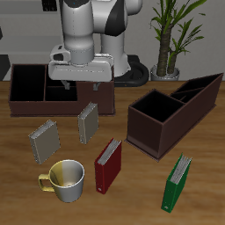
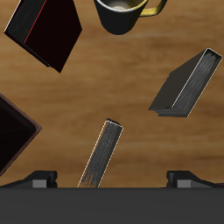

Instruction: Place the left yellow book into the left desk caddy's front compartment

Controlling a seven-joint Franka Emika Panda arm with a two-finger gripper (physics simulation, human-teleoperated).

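Gripper (image 1: 80, 77) hangs open and empty above the left yellow book (image 1: 88, 122), which stands on the table near the wide box (image 1: 26, 97). Risk: its twin (image 1: 43, 139) stands close by; grabbing that one, or tipping the thin book.

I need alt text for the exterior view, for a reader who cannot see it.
A robot gripper hangs open above a wooden table, over two standing yellow books. Around them are two dark-brown caddies, a yellow mug, a red book and a green book.
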